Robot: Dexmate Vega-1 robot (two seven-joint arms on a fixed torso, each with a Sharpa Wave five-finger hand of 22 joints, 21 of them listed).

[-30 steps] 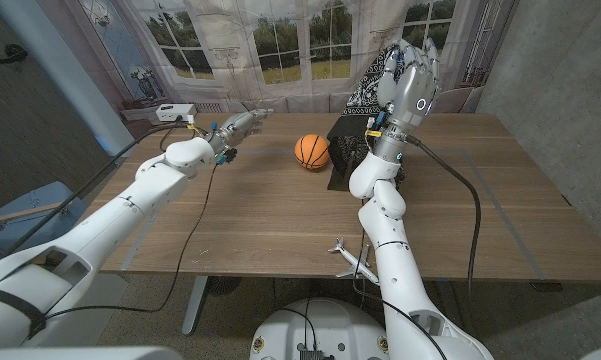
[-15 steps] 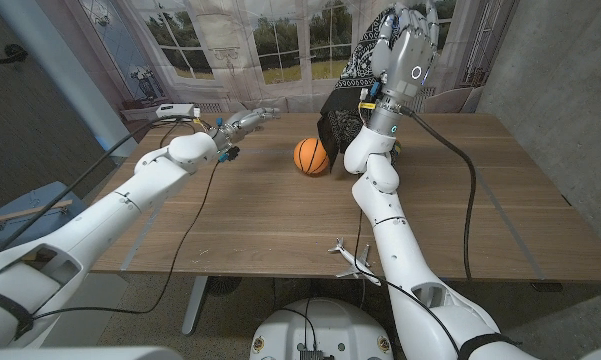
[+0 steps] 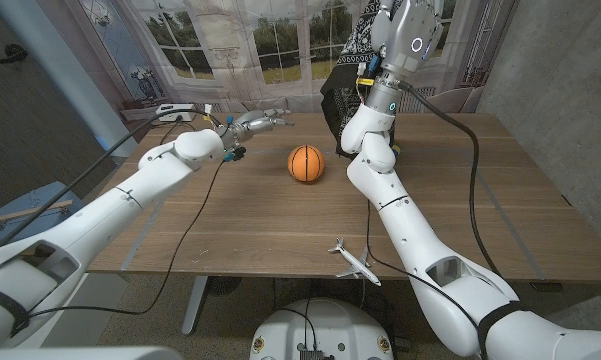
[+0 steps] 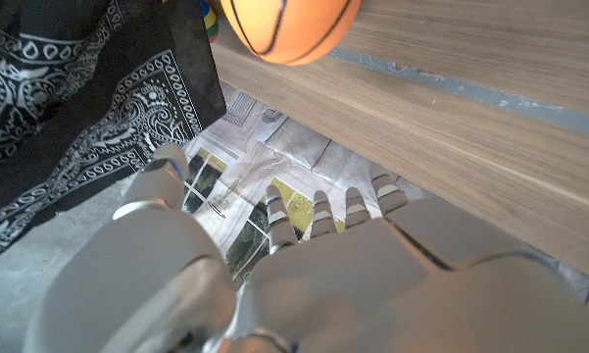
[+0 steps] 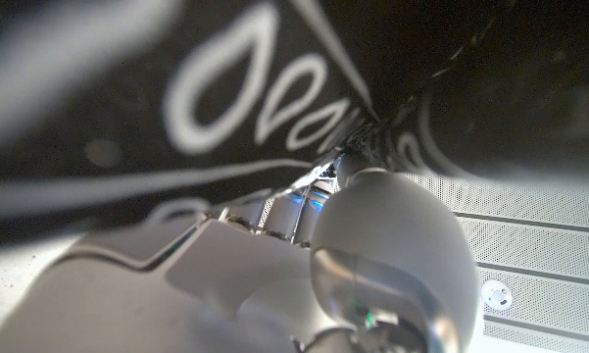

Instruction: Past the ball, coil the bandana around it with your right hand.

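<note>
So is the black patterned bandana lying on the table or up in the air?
Up in the air. The black white-patterned bandana hangs from the raised right hand, behind the orange ball on the wooden table.

Lab: printed window backdrop (image 3: 280, 40), cabled table (image 3: 280, 215).

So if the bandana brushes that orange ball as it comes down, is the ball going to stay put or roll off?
Probably roll. The ball is round, resting freely on the smooth table with nothing beside it to stop it. It looks like a small toy basketball, so likely light. The bandana hangs limp from the raised right hand, so a light brush may only nudge it.
</note>
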